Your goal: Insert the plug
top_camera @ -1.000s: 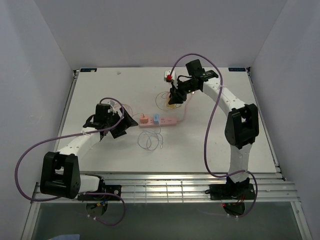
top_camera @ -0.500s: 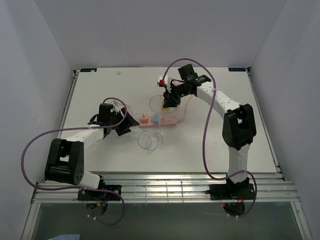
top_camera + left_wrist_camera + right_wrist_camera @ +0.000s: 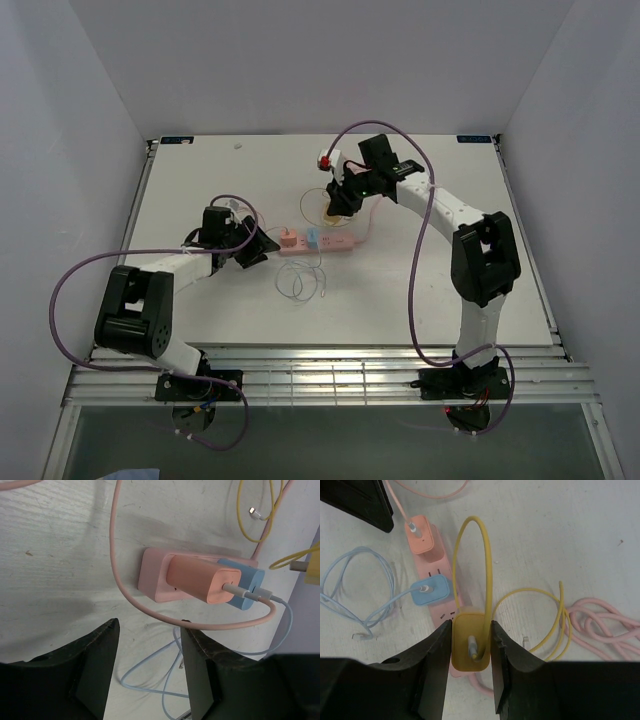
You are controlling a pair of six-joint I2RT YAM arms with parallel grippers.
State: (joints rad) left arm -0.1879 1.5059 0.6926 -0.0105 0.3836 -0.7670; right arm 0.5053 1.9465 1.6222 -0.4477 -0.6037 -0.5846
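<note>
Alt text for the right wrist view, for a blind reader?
The right gripper clamps a yellow charger over a pink power strip, its yellow cable looping upward. An orange charger and a blue charger sit plugged into the strip.

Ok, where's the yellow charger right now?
Right wrist view: the yellow charger sits in the right gripper, over the pink power strip, beside the blue charger.
</note>
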